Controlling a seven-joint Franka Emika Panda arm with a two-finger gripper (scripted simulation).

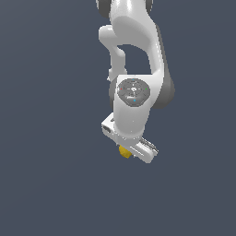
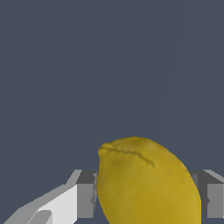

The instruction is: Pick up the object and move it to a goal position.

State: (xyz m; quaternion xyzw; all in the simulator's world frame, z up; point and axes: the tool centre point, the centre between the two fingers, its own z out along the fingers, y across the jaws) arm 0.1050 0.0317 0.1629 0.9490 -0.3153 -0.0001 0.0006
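Observation:
The object is a small yellow roundish lump [image 1: 124, 151], seen just under the white gripper head in the exterior view. In the wrist view the yellow lump [image 2: 146, 183] fills the space between the two grey fingers [image 2: 85, 194], which press against its sides. My gripper [image 1: 128, 152] is shut on it. The fingertips are mostly hidden by the gripper body in the exterior view. I cannot tell from these frames how high the lump is above the ground.
The white arm [image 1: 133, 55] reaches down from the top of the exterior view. All around is a plain dark grey-blue surface with no other objects, marks or edges in view.

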